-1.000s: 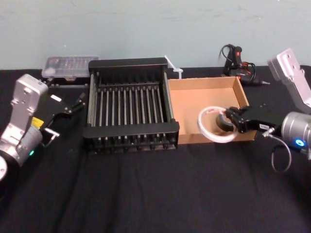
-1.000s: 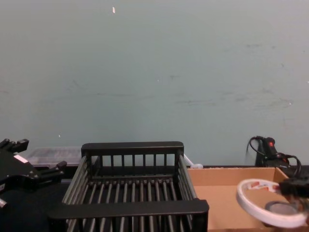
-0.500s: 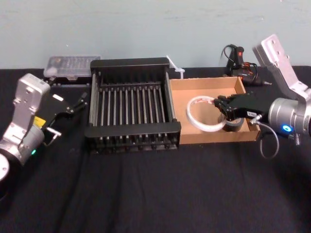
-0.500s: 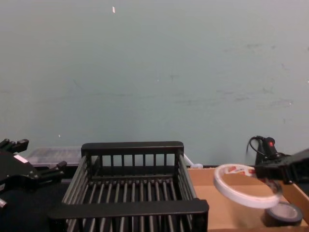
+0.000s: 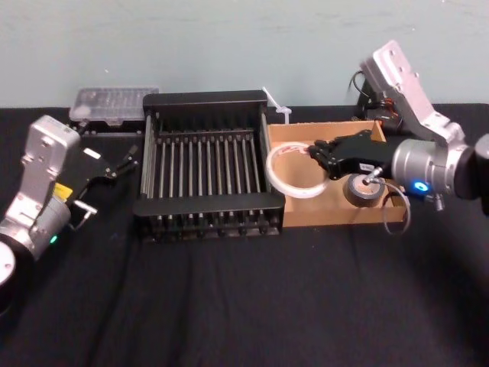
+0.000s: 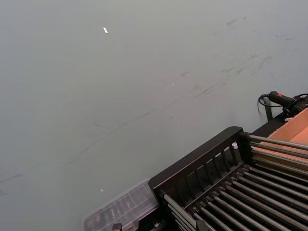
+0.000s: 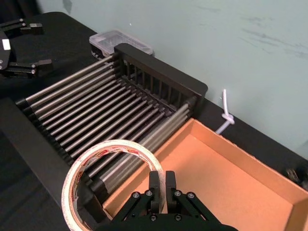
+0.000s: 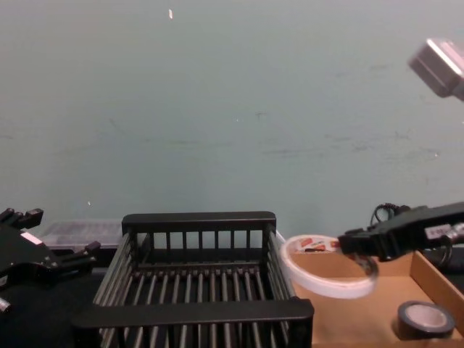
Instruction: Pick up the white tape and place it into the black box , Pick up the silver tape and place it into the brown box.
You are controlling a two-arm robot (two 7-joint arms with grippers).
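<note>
My right gripper (image 5: pixel 319 155) is shut on the white tape (image 5: pixel 294 193), a thin pale ring with red print on its core. The ring hangs in the air over the left end of the brown box (image 5: pixel 328 127), right beside the black box (image 5: pixel 202 200). In the right wrist view the fingertips (image 7: pixel 161 179) pinch the white tape's (image 7: pixel 113 146) band above the brown box's left end. The silver tape (image 5: pixel 363 189) lies flat in the brown box, under the right arm. From the chest I see the white tape (image 8: pixel 322 290), the right gripper (image 8: pixel 361 246) and the silver tape (image 8: pixel 424 319). My left gripper (image 5: pixel 118 164) is parked open, left of the black box.
A clear plastic case (image 5: pixel 113 99) sits at the back left behind the black box. A white zip tie (image 5: pixel 275 107) lies between the two boxes at the back. A black tool with cables (image 5: pixel 370 86) is at the back right. Black cloth covers the table's front.
My right gripper has lifted the white tape out of the brown box and carried it left toward the black box. The silver tape stays in the brown box. The left arm has not moved.
</note>
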